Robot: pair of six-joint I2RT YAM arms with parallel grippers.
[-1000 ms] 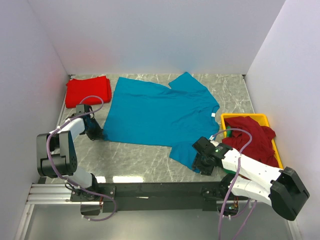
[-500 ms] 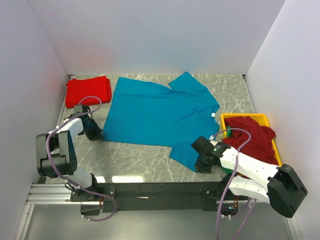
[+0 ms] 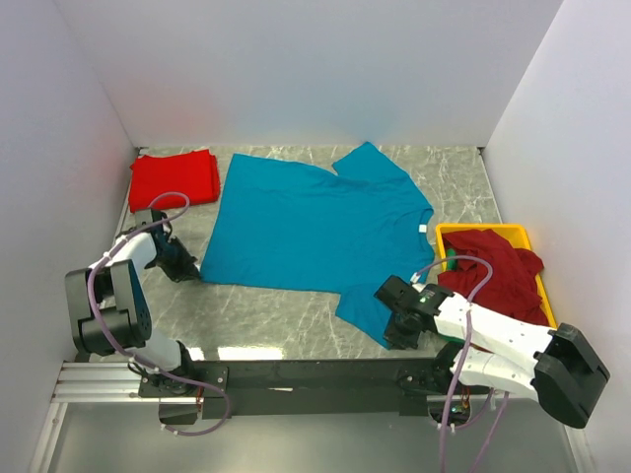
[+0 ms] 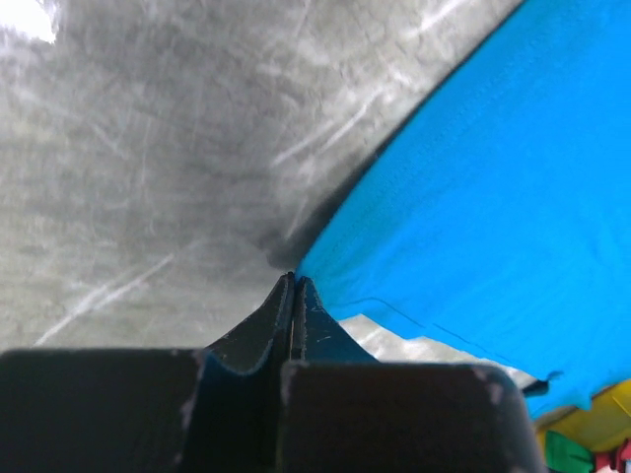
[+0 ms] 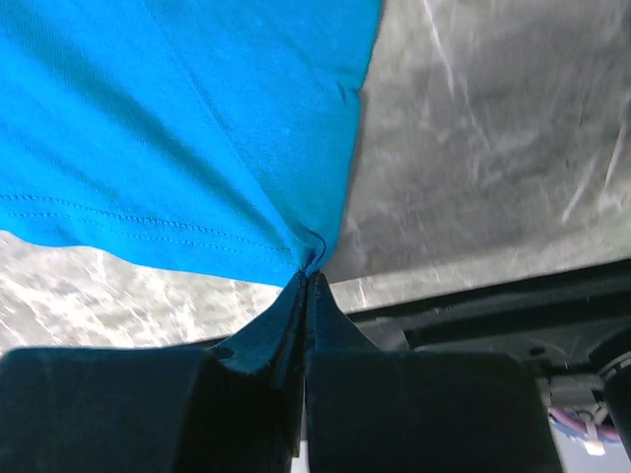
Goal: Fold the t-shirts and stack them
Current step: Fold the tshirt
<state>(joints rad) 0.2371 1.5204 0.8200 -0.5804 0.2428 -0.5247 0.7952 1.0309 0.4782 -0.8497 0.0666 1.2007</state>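
A teal-blue t-shirt [image 3: 311, 227] lies spread flat on the marble table. My left gripper [image 3: 192, 272] is shut on its near-left hem corner [image 4: 325, 281], with the jaws pressed together on the cloth edge. My right gripper [image 3: 390, 338] is shut on the tip of the near sleeve [image 5: 296, 246], close to the table's front edge. A bright red t-shirt [image 3: 175, 178] lies folded at the back left. A maroon t-shirt [image 3: 498, 272] is heaped in the yellow tray [image 3: 485, 230], with a bit of green cloth [image 3: 451, 260] beside it.
White walls close in the table on the left, back and right. The black rail [image 3: 315, 374] carrying both arm bases runs along the near edge, just below the right gripper. The yellow tray stands against the right wall.
My right gripper has closed on the sleeve tip. The left gripper has barely moved and still holds the hem corner.
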